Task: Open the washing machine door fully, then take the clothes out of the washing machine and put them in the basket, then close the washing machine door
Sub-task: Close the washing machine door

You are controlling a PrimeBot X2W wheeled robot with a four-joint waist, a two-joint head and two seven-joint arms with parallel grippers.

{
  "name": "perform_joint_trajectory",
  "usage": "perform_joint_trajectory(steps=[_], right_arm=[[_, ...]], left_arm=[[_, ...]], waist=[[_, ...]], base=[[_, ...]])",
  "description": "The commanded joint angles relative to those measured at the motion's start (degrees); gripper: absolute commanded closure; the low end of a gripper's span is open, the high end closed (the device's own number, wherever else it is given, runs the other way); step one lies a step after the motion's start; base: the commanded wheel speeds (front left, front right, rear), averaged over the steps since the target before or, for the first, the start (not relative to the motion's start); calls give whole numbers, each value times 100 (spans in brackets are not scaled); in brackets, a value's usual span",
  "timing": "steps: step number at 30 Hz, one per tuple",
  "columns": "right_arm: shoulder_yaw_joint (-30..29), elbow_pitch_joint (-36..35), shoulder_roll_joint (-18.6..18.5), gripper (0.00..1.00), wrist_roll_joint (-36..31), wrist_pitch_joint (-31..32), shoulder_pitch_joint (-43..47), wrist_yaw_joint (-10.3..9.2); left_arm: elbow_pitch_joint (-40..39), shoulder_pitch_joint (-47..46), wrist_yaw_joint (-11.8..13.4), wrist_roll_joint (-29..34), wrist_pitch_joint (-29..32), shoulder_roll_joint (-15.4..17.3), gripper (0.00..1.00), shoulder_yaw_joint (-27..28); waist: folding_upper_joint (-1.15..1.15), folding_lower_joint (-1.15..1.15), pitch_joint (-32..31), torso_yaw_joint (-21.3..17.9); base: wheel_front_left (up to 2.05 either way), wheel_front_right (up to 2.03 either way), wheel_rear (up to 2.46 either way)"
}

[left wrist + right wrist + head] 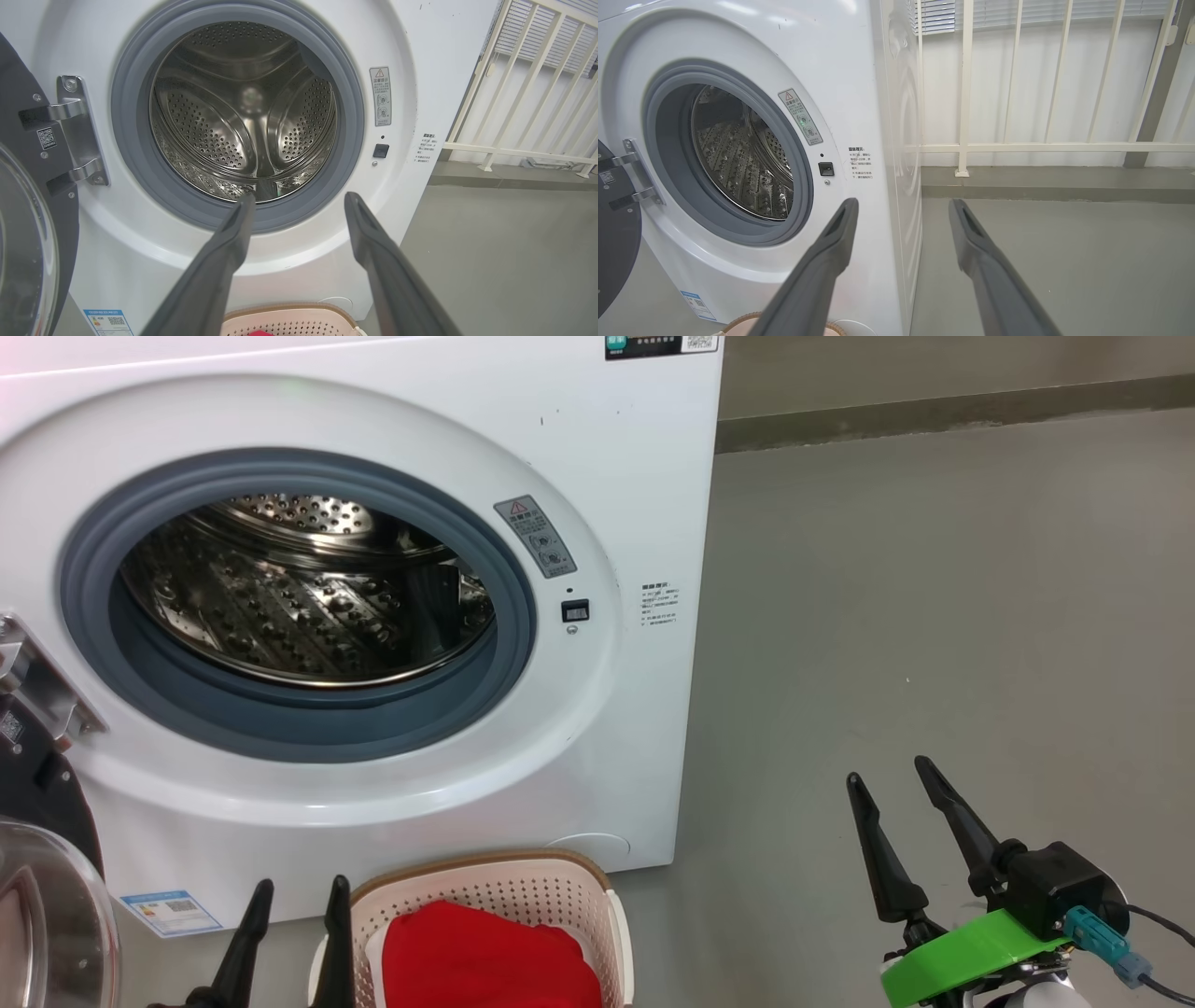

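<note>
Grey floor (934,616) is seen throughout. Two grippers are counted: left gripper (299,887) and right gripper (889,772), fingers spread, nothing held. One heap of red clothes (485,952) is lodged in one basket (485,882) at the foot of one washing machine (607,476). One door (37,784) is hung open leftward; the drum (299,607) mouth faces the robot.

The head view looks down from close by on the big white front-loading washing machine (635,476). The left wrist view faces its perforated steel drum (210,130) head-on. The right wrist view shares that drum obliquely, from nearer the machine's right-hand edge.
</note>
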Motion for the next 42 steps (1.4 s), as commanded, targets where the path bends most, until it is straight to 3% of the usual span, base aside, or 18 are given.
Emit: perform_joint_trajectory(steps=[1, 21, 42], right_arm=[[113, -140, 4, 0, 60, -37, -77, 39], [72, -126, 4, 0, 62, -37, -79, 39], [71, -69, 4, 0, 39, -37, -99, 39]], left_arm=[[-97, -68, -11, 75, -69, 28, 0, 171], [-103, -85, 86, 209, -69, 28, 0, 208], [-90, -100, -11, 169, -69, 28, 0, 171]], waist=[[0, 0, -5, 0], [0, 0, 15, -27], [0, 0, -62, -58]], base=[[0, 0, 0], [-8, 14, -6], [-141, 141, 0]])
